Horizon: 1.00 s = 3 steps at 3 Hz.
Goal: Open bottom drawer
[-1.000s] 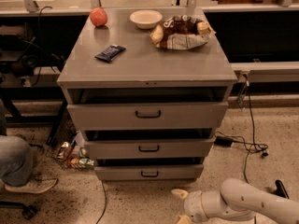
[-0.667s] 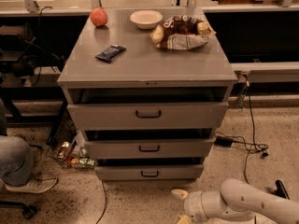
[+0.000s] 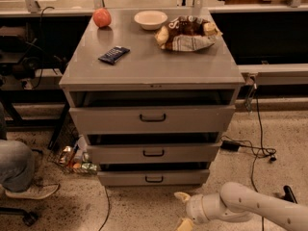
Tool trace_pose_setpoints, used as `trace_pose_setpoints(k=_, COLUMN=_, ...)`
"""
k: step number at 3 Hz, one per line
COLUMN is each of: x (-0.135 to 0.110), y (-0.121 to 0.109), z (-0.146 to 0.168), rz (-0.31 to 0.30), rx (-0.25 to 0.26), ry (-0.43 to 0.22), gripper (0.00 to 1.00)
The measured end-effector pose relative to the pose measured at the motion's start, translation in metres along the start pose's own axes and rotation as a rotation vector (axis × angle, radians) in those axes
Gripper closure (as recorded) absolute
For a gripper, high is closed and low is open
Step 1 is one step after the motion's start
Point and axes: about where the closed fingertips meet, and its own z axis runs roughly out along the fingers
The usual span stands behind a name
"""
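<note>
The bottom drawer (image 3: 154, 178) is the lowest of three grey drawers in the cabinet, with the shortest front and a small black bar handle (image 3: 154, 179). Its front sits slightly forward, with a dark gap above it. My gripper (image 3: 183, 210) is low near the floor, in front of and to the right of the bottom drawer, apart from the handle. Its two pale fingers (image 3: 182, 197) are spread apart and hold nothing. My white arm (image 3: 250, 207) reaches in from the lower right.
On the cabinet top (image 3: 144, 64) lie an apple (image 3: 101, 18), a white bowl (image 3: 150, 19), a chip bag (image 3: 186, 32) and a dark snack bar (image 3: 114, 54). A person's leg and shoe (image 3: 21, 177) are at the left. Cans (image 3: 77, 160) and cables (image 3: 255, 148) lie on the floor.
</note>
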Motion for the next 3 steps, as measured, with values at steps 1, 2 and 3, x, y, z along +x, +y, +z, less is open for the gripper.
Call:
trace_pose_setpoints(k=1, x=0.013, y=-0.049, z=0.025, rz=-0.095, rx=0.038, ry=0.034, gripper=0.0)
trace_pose_setpoints(k=2, x=0.025, y=-0.112, z=0.049, rz=-0.174, rx=0.095, ry=0.038, gripper=0.0)
trace_pose_setpoints(k=3, x=0.025, y=-0.112, z=0.049, rz=-0.174, rx=0.095, ry=0.038, gripper=0.0)
